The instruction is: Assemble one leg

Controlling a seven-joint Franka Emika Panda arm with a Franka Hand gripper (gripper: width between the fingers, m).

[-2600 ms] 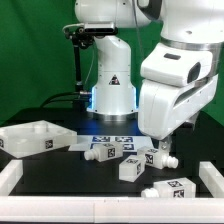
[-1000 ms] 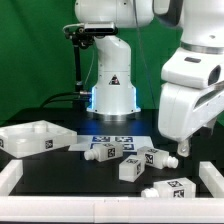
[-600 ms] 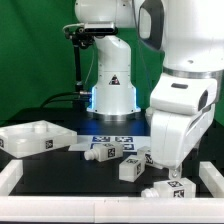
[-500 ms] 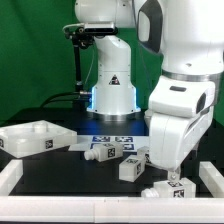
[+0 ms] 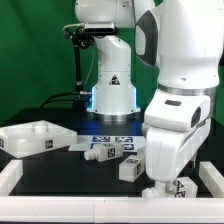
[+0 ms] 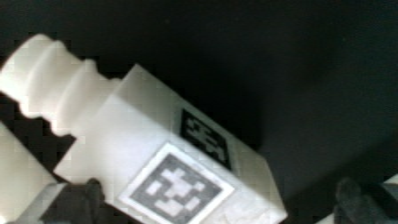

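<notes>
While the black bench (image 5: 60, 165) fills the floor of the scene, a green curtain (image 5: 30, 60) closes off the room behind it. A white rail (image 5: 12, 178) borders the bench at the front and at the exterior view's right.

The exterior view alone shows the wider layout. The arm's base (image 5: 110, 85) stands at the back. The tray-like tabletop (image 5: 35, 138) lies at that view's left, and the marker board (image 5: 110, 140) lies flat in front of the base. A second leg (image 5: 103, 151) and a third leg (image 5: 130, 167) rest near the board.

At the front right of that view, the arm's bulky wrist hangs low over the leg (image 5: 183, 187) and hides a small part of it. The pincer (image 5: 168, 183) is hard to make out there.

The wrist view supplies what is hidden. The leg (image 6: 169, 165) lies flat on the bench, with square tags on two faces and its ridged peg (image 6: 54, 75) at one end. It runs diagonally across the picture. In the exterior view its long axis runs roughly side to side, with the peg toward that view's left.

The dark fingers (image 6: 365, 195) stand on either side of the leg's tagged end. The pincer is spread wide and grips nothing, with dark bench showing between one finger and the leg.
</notes>
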